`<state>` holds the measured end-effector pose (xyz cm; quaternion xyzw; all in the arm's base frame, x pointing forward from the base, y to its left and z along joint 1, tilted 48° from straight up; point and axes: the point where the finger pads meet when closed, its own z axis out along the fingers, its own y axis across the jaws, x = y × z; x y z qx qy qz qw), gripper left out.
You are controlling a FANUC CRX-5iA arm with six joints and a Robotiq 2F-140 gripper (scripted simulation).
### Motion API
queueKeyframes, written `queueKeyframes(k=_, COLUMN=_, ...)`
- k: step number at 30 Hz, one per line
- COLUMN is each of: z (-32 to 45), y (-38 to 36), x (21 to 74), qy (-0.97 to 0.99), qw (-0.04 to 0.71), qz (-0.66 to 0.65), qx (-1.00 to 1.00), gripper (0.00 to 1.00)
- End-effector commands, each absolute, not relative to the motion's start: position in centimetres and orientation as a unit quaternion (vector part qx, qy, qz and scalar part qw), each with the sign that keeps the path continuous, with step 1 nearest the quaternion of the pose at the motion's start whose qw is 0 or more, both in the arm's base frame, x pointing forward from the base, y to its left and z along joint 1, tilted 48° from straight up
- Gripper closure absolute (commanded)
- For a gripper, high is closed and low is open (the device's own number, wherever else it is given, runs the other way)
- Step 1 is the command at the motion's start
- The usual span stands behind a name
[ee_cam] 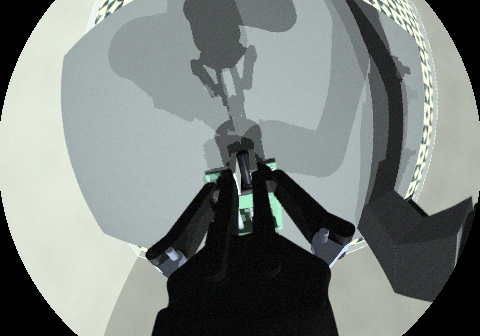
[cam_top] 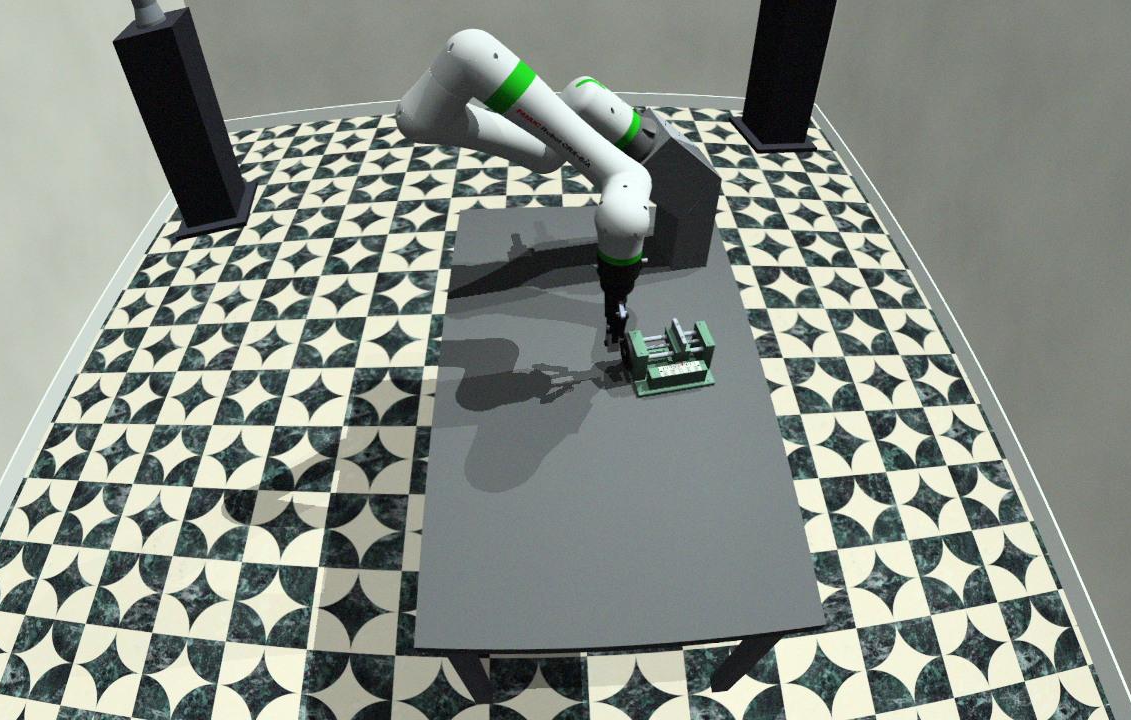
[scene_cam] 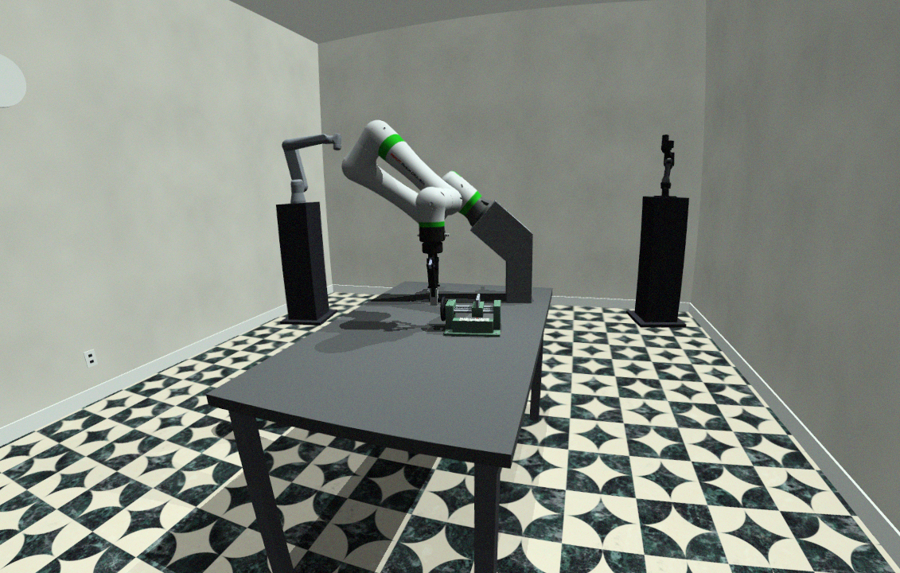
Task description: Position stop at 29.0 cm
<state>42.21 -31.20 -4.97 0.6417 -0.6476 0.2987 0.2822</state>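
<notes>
One grey table (cam_top: 614,501) (scene_cam: 381,384) (ee_cam: 125,151) fills the middle of the top view; two black pedestals (cam_top: 184,125) (scene_cam: 301,263) stand at its upper left and upper right. Right of centre sits one green fixture (cam_top: 676,387) (scene_cam: 472,333) (ee_cam: 246,201), bearing one stop (cam_top: 679,335) (scene_cam: 477,306), its scale too small to read. My one gripper (cam_top: 612,341) (scene_cam: 434,300) (ee_cam: 244,159), with two fingers, is closed on one handle (ee_cam: 243,162) of one handwheel (cam_top: 626,354) (scene_cam: 442,309), at the fixture's left end
</notes>
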Motion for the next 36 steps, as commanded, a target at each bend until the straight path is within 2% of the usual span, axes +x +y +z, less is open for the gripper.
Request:
queueKeyframes(k=1, z=-4.9, y=-31.1, x=43.1, qy=-0.648, qw=0.282, qz=0.298, qx=0.642, gripper=0.96)
queueKeyframes(k=19, z=-6.0, y=-32.5, x=46.0, qy=-0.648, qw=0.282, qz=0.298, qx=0.642, gripper=0.96)
queueKeyframes(k=36, z=-7.6, y=-34.2, x=46.2, qy=-0.648, qw=0.282, qz=0.298, qx=0.642, gripper=0.96)
